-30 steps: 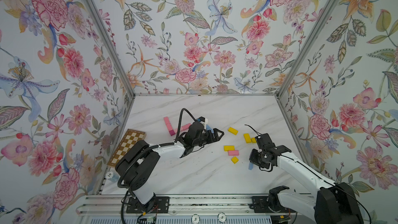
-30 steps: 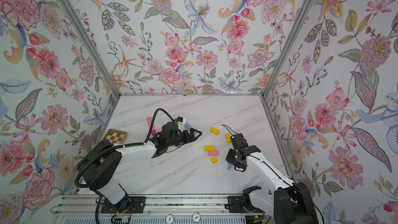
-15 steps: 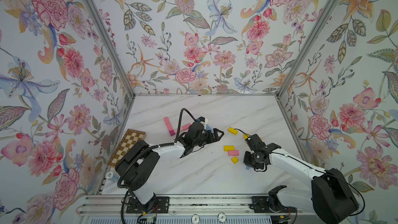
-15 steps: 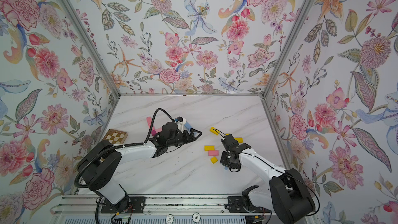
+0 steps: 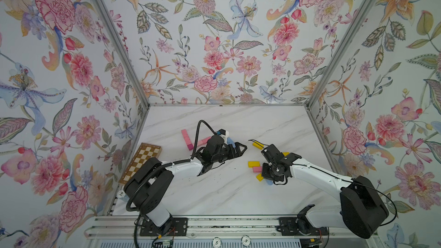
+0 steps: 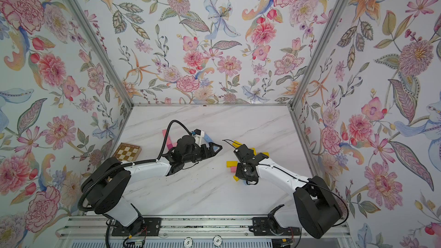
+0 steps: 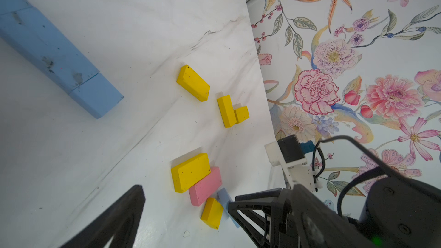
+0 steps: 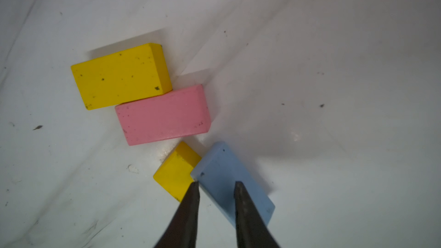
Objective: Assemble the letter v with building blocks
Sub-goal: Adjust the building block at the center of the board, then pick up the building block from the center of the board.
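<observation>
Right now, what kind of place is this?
Probably a robot test booth: floral-papered walls box in a marble-look tabletop, and the left arm and right arm are bolted to a metal rail in front.

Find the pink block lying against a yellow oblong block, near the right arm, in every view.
Top view: pink block, right of centre, beside the right arm.
Top view: same spot, partly behind that arm.
Left wrist view: between the yellow oblong block and a small yellow block.
Right wrist view: mid-picture, beyond the light blue block in the right pincer.
Shared landmark: the yellow oblong block touching its long side.
</observation>
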Robot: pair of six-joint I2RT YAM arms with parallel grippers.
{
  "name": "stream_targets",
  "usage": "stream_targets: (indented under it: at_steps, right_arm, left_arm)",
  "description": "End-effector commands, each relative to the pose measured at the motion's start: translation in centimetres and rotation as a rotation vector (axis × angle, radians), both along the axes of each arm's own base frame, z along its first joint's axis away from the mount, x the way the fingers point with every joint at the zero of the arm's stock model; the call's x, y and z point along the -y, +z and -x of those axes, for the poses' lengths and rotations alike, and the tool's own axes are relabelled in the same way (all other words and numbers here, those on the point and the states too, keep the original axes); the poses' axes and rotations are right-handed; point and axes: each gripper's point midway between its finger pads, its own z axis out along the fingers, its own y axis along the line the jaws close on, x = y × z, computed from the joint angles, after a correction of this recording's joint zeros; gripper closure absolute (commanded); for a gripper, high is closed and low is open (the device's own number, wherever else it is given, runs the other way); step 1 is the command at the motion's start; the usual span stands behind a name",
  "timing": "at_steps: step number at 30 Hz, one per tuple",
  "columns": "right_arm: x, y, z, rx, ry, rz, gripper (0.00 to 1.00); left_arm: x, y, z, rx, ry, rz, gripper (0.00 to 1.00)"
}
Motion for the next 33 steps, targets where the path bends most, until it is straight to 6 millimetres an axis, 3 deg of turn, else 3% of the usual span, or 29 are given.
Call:
stream_targets:
  at_steps: [1,6,9,13,17,23,28,33]
  right_arm:
    - [-1.1,0.1,-0.2,-0.003,-0.002,-0.008,0.73]
    - [-1.6,0.2,0.2,-0.005,0.025,-0.002,0.74]
    - [-0.4,0.8,0.1,0.012,0.012,0.005,0.67]
    - [1.2,0.0,0.9,-0.022,-0.018,0.003,0.6]
    - [0.2,-0.6,1.6,-0.046,0.016,-0.014,0.58]
    - [-0.2,-1.4,2.7,-0.075,0.05,0.006,0.59]
    - [0.7,-2.1,3.6,-0.094,0.055,0.034,0.63]
    - [2.1,-2.6,3.9,-0.103,0.066,0.114,0.59]
  left_arm:
    - [-1.4,0.8,-0.5,0.033,0.026,-0.003,0.01]
    - [-2.3,0.6,-0.6,0.03,0.038,-0.011,0.01]
    - [-2.4,0.3,-0.6,0.026,0.038,-0.015,0.01]
    - [-2.4,0.3,-0.5,0.027,0.035,-0.01,0.01]
    - [-2.3,0.4,-0.6,0.028,0.034,0.0,0.01]
    - [-2.4,0.6,-0.6,0.028,0.037,0.002,0.01]
    - [-2.4,0.5,-0.6,0.027,0.038,-0.003,0.01]
    - [-2.4,0.6,-0.7,0.028,0.04,-0.001,0.01]
